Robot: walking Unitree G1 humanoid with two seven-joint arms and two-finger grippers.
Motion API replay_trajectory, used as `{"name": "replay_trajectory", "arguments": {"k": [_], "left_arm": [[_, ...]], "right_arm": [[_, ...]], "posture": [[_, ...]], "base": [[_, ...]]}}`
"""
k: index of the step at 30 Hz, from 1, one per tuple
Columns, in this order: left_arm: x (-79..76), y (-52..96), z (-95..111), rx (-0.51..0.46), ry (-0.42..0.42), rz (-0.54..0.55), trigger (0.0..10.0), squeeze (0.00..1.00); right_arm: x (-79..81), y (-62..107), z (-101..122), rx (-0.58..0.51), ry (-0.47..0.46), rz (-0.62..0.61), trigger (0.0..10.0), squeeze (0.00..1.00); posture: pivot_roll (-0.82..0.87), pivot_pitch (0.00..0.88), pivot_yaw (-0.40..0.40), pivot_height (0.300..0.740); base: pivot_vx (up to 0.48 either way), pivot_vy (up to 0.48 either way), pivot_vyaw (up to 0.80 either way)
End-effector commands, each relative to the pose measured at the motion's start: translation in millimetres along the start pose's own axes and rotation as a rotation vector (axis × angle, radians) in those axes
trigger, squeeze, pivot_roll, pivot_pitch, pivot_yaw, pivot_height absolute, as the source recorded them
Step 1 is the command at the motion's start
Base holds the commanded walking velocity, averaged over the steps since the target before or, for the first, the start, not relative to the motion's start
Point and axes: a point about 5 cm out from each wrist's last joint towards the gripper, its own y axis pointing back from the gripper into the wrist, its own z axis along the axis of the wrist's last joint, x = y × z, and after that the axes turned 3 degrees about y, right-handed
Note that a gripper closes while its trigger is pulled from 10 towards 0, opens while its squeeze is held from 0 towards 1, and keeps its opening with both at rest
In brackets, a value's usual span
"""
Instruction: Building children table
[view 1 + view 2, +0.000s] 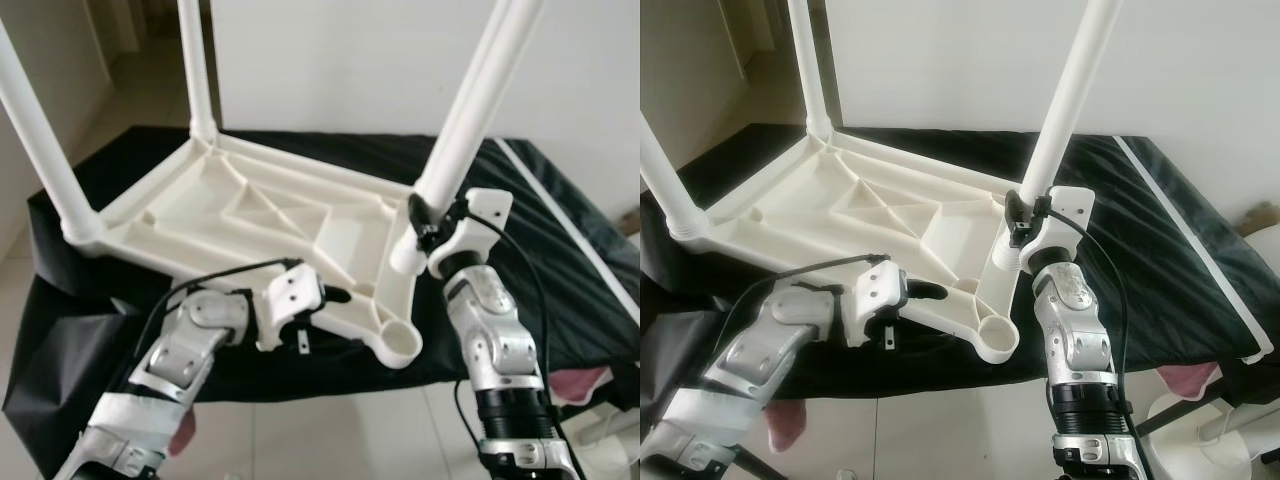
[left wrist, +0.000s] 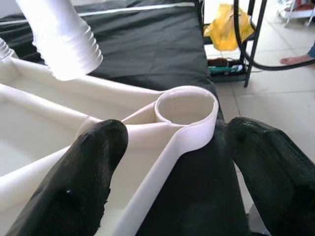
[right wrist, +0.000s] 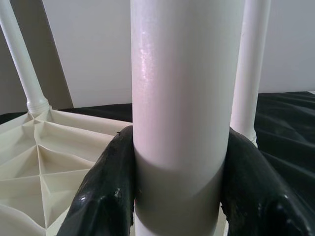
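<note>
holding the loose table leg [image 1: 470,110] pinched between its fingers, the right gripper [image 1: 432,218] is keeping it tilted, threaded end hanging above and just beyond the empty corner socket [image 1: 401,343] of the upturned tabletop [image 1: 250,215] on the black cloth [image 1: 560,230]; the left gripper [image 1: 322,297], fingers spread, is straddling the rim beside that socket.

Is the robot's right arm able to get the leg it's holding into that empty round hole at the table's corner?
Probably yes: the right pincer grips the leg close to the socket, with nothing between.
</note>
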Motion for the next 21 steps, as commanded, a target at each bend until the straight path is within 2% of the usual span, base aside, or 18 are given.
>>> {"name": "replay_trajectory", "arguments": {"k": [1,2,4,6,7,10,12,13,14,16,18,21], "left_arm": [[4.1,-3.4,-3.1,0.034,-0.029,0.057,10.0,0.0],[4.1,-3.4,-3.1,0.034,-0.029,0.057,10.0,0.0],[8.1,-15.8,-11.4,0.09,-0.1,0.145,10.0,0.0],[8.1,-15.8,-11.4,0.09,-0.1,0.145,10.0,0.0],[9.1,-22.3,-15.1,0.113,-0.1,0.178,10.0,0.0],[9.1,-22.3,-15.1,0.113,-0.1,0.178,10.0,0.0],[9.2,-31.8,-19.7,0.143,-0.127,0.224,10.0,0.0],[9.2,-31.8,-19.7,0.143,-0.127,0.224,10.0,0.0],[3.5,-39.3,-20.2,0.14,-0.132,0.213,10.0,0.0],[3.5,-39.3,-20.2,0.14,-0.132,0.213,10.0,0.0],[-2.6,-53.1,-18.8,0.133,-0.137,0.207,10.0,0.0],[-3.0,-60.3,-14.9,0.118,-0.139,0.219,10.0,0.0]], "right_arm": [[-1.8,-0.4,4.1,-0.013,-0.003,-0.009,10.0,0.0],[-1.8,-0.4,4.1,-0.013,-0.003,-0.009,10.0,0.0],[-1.6,-1.1,4.5,-0.014,-0.004,-0.009,10.0,0.0],[-1.6,-1.1,4.5,-0.014,-0.004,-0.009,10.0,0.0],[-1.4,-1.5,4.8,-0.015,-0.004,-0.009,10.0,0.0],[-1.4,-1.5,4.8,-0.015,-0.004,-0.009,10.0,0.0],[-1.7,-2.2,6.5,-0.019,-0.004,-0.011,10.0,0.0],[-1.7,-2.2,6.5,-0.019,-0.004,-0.011,10.0,0.0],[-1.9,-1.9,7.6,-0.021,-0.005,-0.008,10.0,0.0],[-1.9,-1.9,7.6,-0.021,-0.005,-0.008,10.0,0.0],[-1.7,-2.2,9.8,-0.024,-0.011,-0.003,10.0,0.0],[-1.1,-2.1,10.2,-0.022,-0.025,0.001,10.0,0.0]], "posture": [[0.06,0.0,-0.078,0.74],[0.06,0.0,-0.078,0.74],[0.05,0.0,-0.076,0.74],[0.05,0.0,-0.076,0.74],[0.04,0.0,-0.075,0.74],[0.04,0.0,-0.075,0.74],[0.03,0.0,-0.074,0.74],[0.03,0.0,-0.074,0.74],[0.03,0.0,-0.074,0.74],[0.03,0.0,-0.074,0.74],[0.03,0.0,-0.072,0.74],[0.02,0.0,-0.07,0.74]], "base": [[0.0,0.0,0.0],[0.0,0.0,0.0],[0.0,0.0,0.0],[0.0,0.0,0.0],[0.0,0.0,0.0],[0.0,0.0,0.0],[0.0,0.0,0.0],[0.0,0.0,0.0],[0.0,0.0,0.0],[0.0,0.0,0.0],[0.0,0.0,0.0],[0.0,0.0,0.0]]}}
